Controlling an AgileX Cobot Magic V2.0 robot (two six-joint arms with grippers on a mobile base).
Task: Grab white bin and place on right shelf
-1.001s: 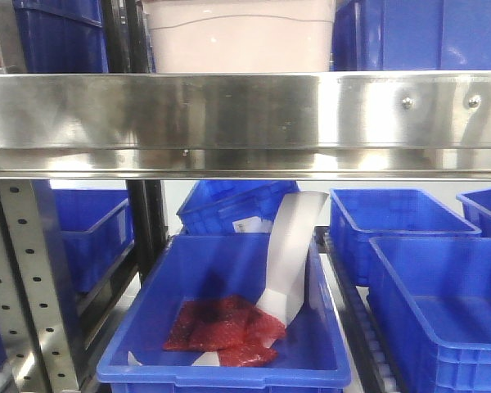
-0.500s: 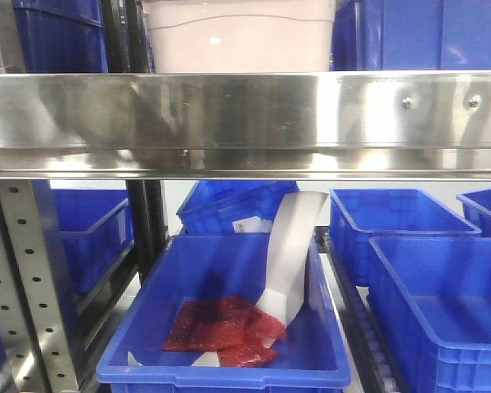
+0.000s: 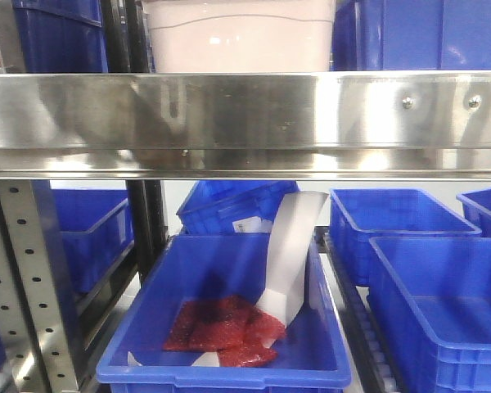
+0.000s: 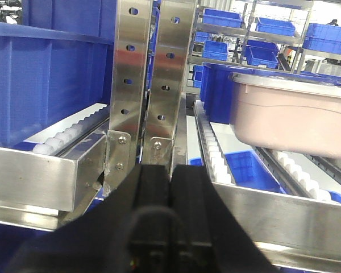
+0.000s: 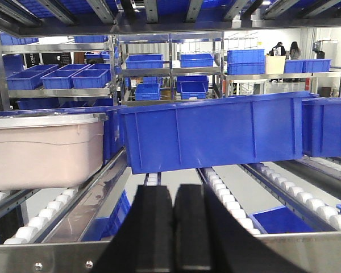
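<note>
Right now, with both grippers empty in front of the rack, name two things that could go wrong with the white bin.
1. The white bin sits on rollers that seem to slope toward the front rail; it may roll or shift.
2. A blue crate sits close beside it, so a finger of the shut right gripper may catch there. The left gripper is shut too.

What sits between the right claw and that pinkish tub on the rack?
In the right wrist view, only the shelf's metal rail and white rollers lie between the shut right gripper and the white bin.
</note>
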